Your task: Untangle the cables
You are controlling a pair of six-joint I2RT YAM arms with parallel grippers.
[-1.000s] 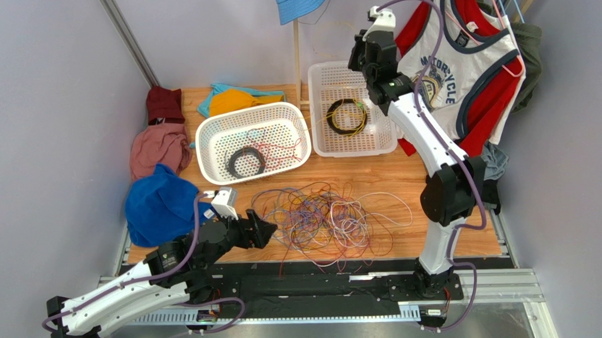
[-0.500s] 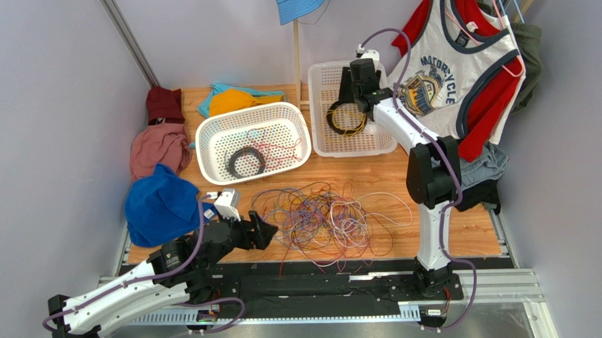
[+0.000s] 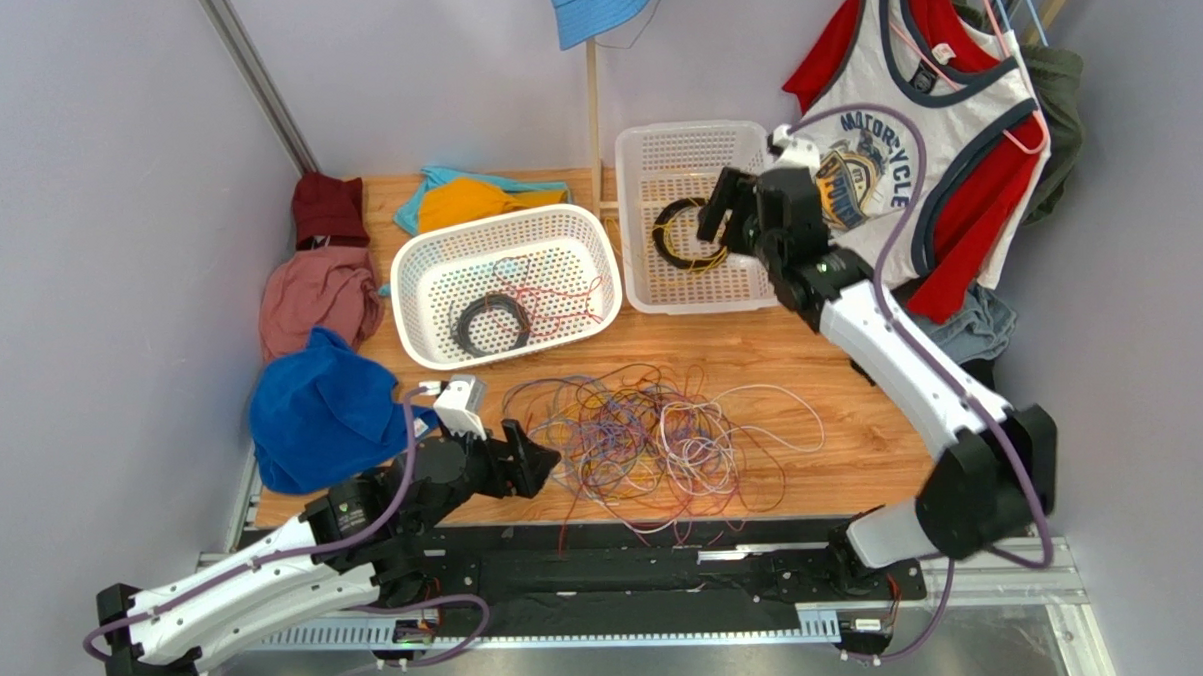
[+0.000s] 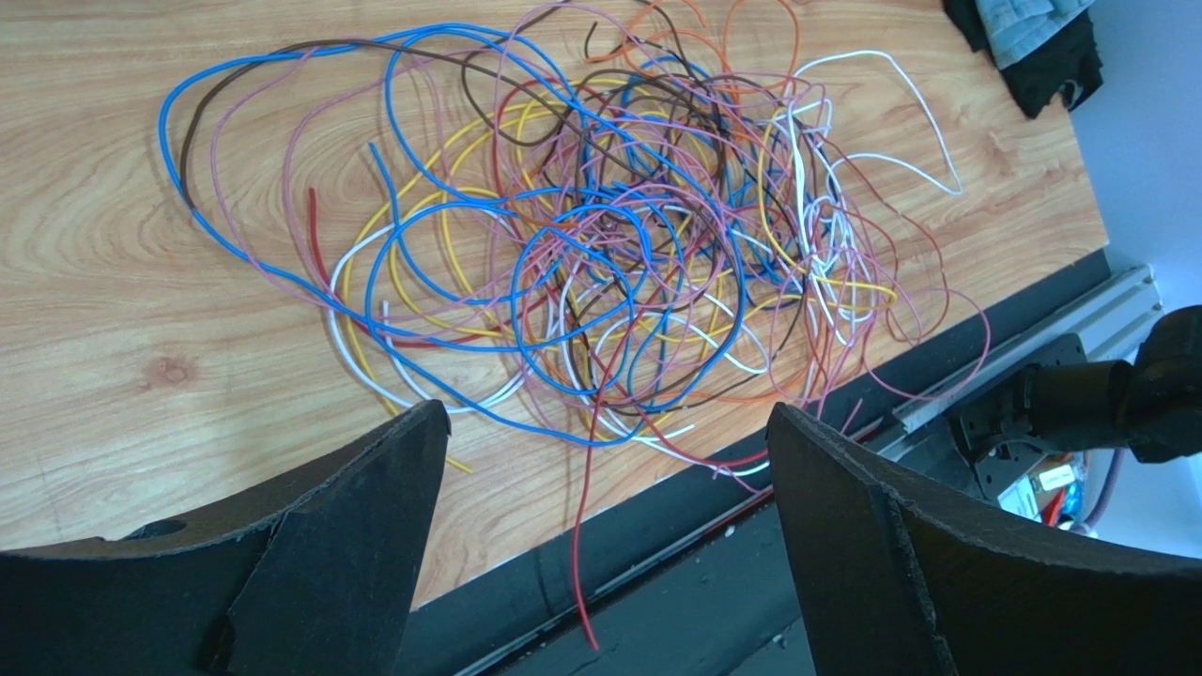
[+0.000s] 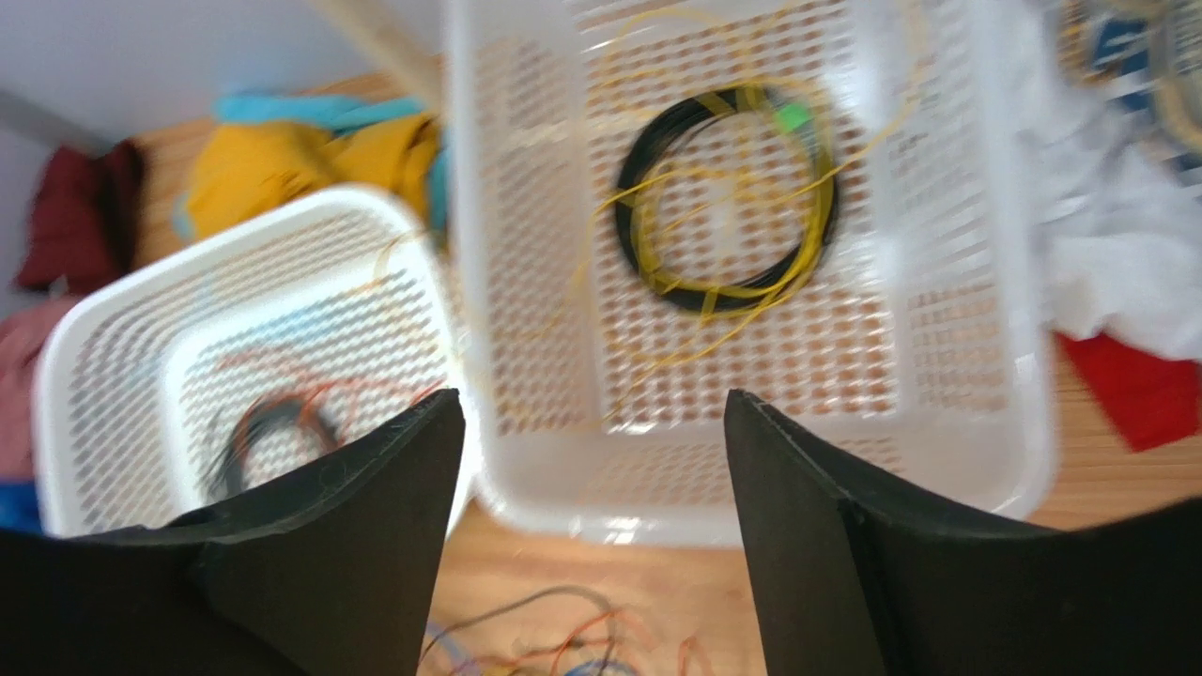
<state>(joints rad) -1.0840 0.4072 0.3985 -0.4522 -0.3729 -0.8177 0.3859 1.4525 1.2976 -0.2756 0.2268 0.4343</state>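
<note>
The cables (image 3: 656, 441) lie as one loose tangle on the wooden tabletop (image 3: 819, 353), in the near middle part, close to the front edge. In the left wrist view the cables (image 4: 607, 282) show blue, yellow, pink-purple, red, white, orange and dark brown strands, crossed many times over each other. One red strand goes over the front edge of the wood onto the black rail.

The left pincer (image 3: 542, 463) is low at the left side of the tangle, pointing into it. Its jaws stand wide. In its own camera the left pincer (image 4: 604, 423) has nothing between the two black fingers (image 4: 353, 521), and I cannot tell if a finger touches any strand.

The right pincer (image 3: 713, 222) is far from the tangle, above the rectangular white basket (image 3: 636, 292) at the back. In the right wrist view the right pincer (image 5: 590, 402) is also wide and it holds nothing. In this basket lies a black and yellow coil (image 3: 691, 233) with some loose yellow wire around it.

Just left of it stands a second white basket (image 3: 411, 292), with a dark ring (image 3: 490, 324) and thin reddish wires inside.

Clothes are piled at the left: a blue cloth (image 3: 317, 416), a pink one (image 3: 313, 296), a dark red one (image 3: 328, 208). A printed tank top (image 3: 916, 132) hangs at the right.
</note>
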